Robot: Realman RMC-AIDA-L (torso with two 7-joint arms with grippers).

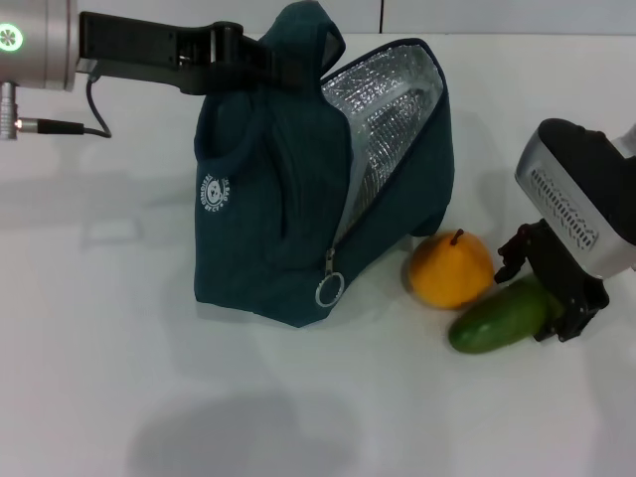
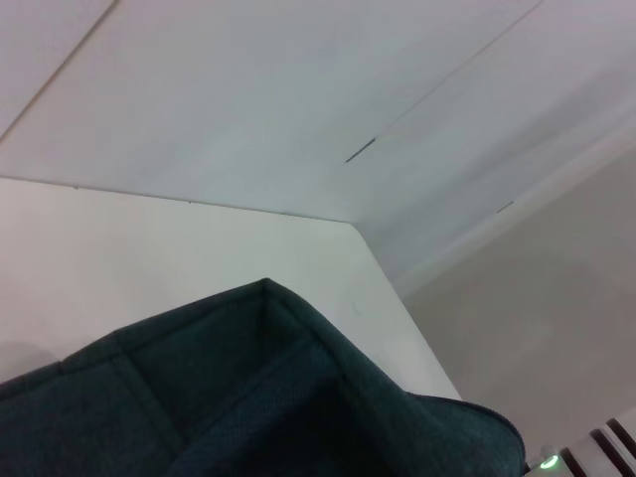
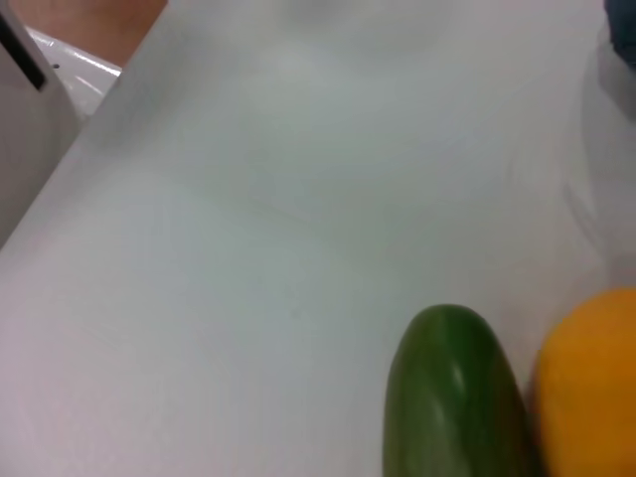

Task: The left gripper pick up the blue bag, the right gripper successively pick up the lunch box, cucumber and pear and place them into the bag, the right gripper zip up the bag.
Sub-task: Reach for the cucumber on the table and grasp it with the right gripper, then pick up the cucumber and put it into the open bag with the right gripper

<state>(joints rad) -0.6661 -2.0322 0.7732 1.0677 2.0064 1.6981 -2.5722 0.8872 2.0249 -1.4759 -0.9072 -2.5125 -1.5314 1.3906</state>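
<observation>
Right pincer (image 1: 561,303) straddles smooth cucumber (image 1: 497,318) beside round pear (image 1: 452,268).

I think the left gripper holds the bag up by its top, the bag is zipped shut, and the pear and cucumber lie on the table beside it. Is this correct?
Not quite: the bag is unzipped, and the head view shows its foil lining through the open side. The rest holds: the left gripper holds it by its top, and the pear and cucumber lie on the table beside it.

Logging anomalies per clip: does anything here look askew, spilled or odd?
Nothing spilled or damaged. The blue bag stands unzipped, held up at its top by the left hand; the right hand is at the cucumber, beside the pear.
</observation>
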